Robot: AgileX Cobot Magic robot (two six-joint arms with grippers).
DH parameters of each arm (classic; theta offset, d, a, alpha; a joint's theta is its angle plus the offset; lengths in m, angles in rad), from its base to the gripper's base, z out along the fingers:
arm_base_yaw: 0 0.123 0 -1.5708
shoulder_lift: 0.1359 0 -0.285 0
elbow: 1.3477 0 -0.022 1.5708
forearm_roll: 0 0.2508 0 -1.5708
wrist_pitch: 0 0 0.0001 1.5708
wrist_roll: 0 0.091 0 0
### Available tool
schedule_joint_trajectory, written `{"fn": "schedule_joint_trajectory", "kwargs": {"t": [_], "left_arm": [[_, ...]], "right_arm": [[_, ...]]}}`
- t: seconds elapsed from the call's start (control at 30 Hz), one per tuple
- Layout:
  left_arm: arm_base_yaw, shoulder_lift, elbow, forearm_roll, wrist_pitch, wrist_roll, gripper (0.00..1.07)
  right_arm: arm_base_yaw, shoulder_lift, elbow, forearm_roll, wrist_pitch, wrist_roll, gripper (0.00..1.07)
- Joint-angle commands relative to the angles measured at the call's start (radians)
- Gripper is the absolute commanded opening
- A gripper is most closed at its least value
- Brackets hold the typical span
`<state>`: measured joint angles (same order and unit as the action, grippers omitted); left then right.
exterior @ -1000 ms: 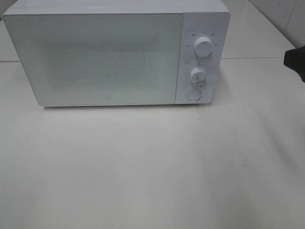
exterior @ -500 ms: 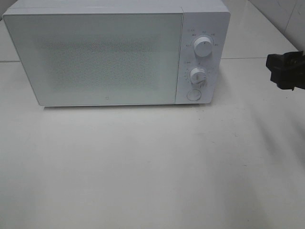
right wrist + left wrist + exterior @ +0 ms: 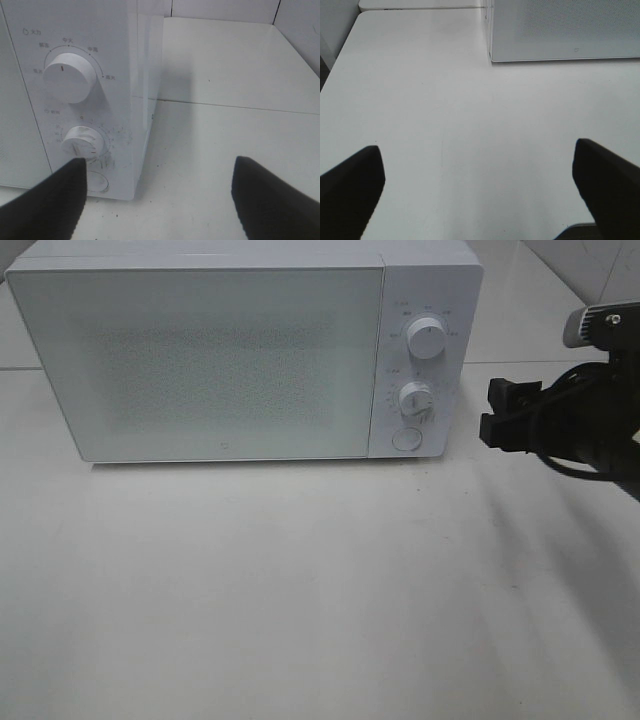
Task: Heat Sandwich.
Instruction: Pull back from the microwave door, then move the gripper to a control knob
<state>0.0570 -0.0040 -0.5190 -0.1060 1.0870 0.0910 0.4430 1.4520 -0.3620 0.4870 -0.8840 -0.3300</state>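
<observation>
- One white bench [image 3: 300, 590]: broad bare room in front of the microwave [image 3: 200, 360], with the bench's left edge showing in the left wrist view.
- right claw [image 3: 487, 412]: released, jaws wide, near the microwave's dial side and not touching it.
- left claw [image 3: 477, 155]: released, above bare bench, both tips within the frame.
- Microwave door: shut and frosted, so the sandwich cannot be made out in any view.

Open across the whole lower frame, over bare table [image 3: 300, 590]. Blocked at upper left and centre by the shut microwave [image 3: 200, 360]. Narrowed at right edge by the black arm [image 3: 580, 430].
</observation>
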Motion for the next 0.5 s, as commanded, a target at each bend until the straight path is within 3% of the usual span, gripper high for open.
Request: {"fn": "schedule_joint_trajectory", "kwargs": {"t": [0.03,0.17,0.5], "left_arm": [[-0.006,-0.024,0.001,-0.003,-0.015,-0.003,0.98],[-0.006,-0.024,0.001,-0.003,-0.015,-0.003,0.98],[-0.006,-0.024,0.001,-0.003,-0.015,-0.003,0.98]], "right_arm": [[0.022,0.02,0.001,0.016,-0.063,-0.009,0.76],[0.116,0.132,-0.024,0.076,-0.169,0.006,0.76],[0.176,0.284,-0.129,0.123,-0.204,0.009,0.76]]}}
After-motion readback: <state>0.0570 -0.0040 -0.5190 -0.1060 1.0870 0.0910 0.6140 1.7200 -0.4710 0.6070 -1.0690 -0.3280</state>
